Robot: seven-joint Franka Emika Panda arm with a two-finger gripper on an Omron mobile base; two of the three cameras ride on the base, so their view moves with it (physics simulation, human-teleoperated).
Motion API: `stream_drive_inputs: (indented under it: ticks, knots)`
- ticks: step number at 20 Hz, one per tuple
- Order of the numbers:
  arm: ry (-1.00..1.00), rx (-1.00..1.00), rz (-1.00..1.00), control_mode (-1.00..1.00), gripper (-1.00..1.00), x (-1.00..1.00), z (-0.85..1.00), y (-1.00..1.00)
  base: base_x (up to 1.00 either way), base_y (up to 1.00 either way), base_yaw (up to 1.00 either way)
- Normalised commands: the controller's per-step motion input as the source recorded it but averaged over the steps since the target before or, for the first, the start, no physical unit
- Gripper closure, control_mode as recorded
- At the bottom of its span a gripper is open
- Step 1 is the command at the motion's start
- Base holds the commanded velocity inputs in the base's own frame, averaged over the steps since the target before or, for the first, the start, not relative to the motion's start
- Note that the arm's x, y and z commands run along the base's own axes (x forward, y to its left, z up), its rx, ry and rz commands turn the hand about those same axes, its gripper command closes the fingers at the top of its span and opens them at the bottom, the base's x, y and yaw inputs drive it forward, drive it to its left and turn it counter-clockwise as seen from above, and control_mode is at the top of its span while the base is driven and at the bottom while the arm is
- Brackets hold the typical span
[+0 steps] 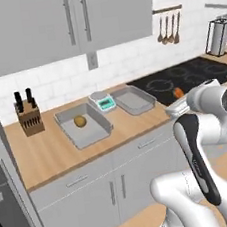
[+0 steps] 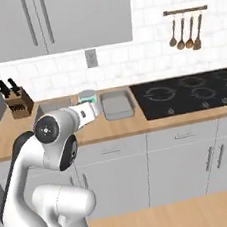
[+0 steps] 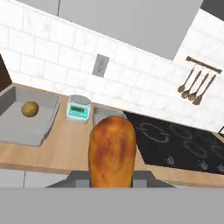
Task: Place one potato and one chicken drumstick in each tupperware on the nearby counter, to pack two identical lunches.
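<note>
A browned chicken drumstick (image 3: 111, 151) stands large in the hand view, and my gripper (image 1: 177, 100) is shut on it above the counter's (image 1: 45, 154) front edge; its orange tip (image 1: 178, 93) shows past the hand. The fingertips are visible on both sides of the meat. One grey tupperware (image 1: 70, 136) on the left holds a potato (image 1: 79, 121), which also shows in the hand view as potato (image 3: 29, 109) in tupperware (image 3: 13, 131). The other tupperware (image 1: 134, 100) lies right of the scale; in the hand view this tupperware (image 3: 99, 114) is partly hidden by the drumstick.
A white-and-teal digital scale (image 1: 102, 101) sits between the containers. A knife block (image 1: 29, 118) stands at the counter's left end. The black cooktop (image 1: 181, 77) lies to the right, with utensils (image 1: 168, 28) hanging on the wall. Wall cabinets (image 1: 64, 21) hang overhead.
</note>
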Motion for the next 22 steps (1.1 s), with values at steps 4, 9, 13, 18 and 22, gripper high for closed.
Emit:
stream_drive_inputs:
  ticks: [4, 9, 13, 18, 22]
  knots:
    - [0.00, 0.00, 0.00, 1.00, 1.00, 0.00, 0.00, 0.00, 0.79, -0.06, 0.77]
    - [0.00, 0.00, 0.00, 1.00, 1.00, 0.00, 0.00, 0.00, 0.68, -0.21, 0.56]
    - [0.00, 0.00, 0.00, 1.00, 1.00, 0.00, 0.00, 0.00, 0.32, -0.65, 0.42]
    - [0.24, 0.00, 0.11, -1.00, 1.00, 0.00, -0.43, -0.16, 0.00, -0.24, 0.09]
    - [0.50, -0.06, 0.15, -1.00, 1.00, 0.06, -0.50, 0.04, 0.00, 0.00, 0.00]
